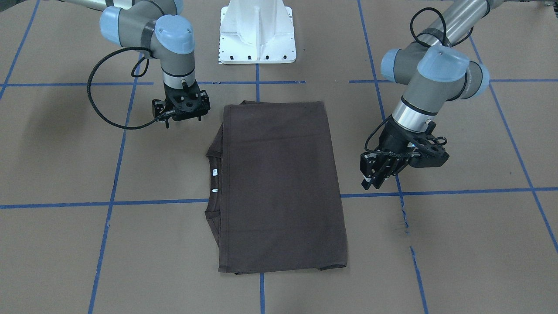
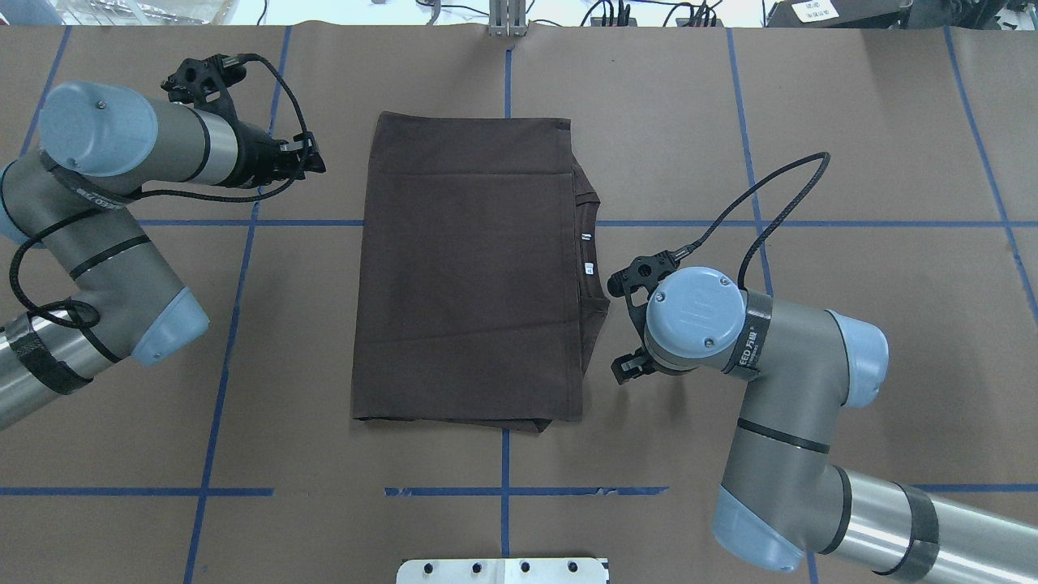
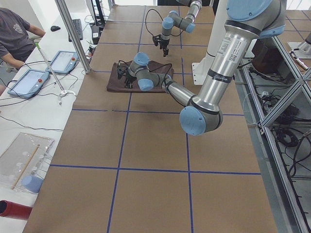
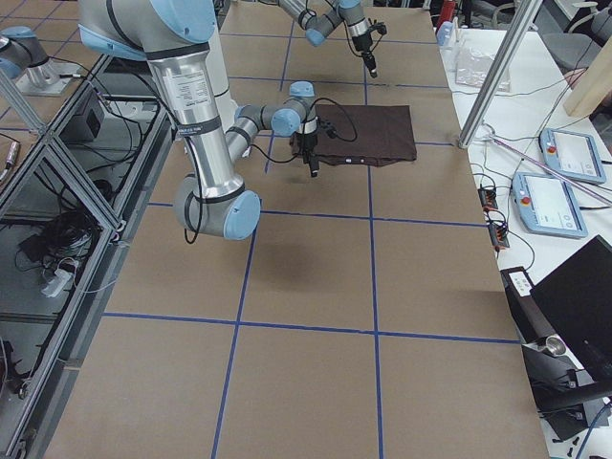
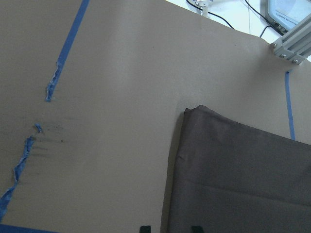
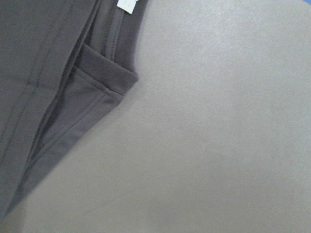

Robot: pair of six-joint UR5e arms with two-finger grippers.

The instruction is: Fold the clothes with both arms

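We see a table (image 1: 52,144) covered in brown paper and marked into a grid with blue tape (image 1: 114,174); one line is torn and ragged (image 5: 48,90). A white pedestal base (image 1: 257,32) is bolted at the table's edge. On a white bench beside the table lie two tablets (image 3: 62,61) (image 3: 28,82), a keyboard (image 3: 77,29), a clear plastic bag (image 3: 24,158) and a red cylinder (image 3: 14,209). A person (image 3: 17,36) sits there. An aluminium post (image 3: 73,36) rises beside the tablets.
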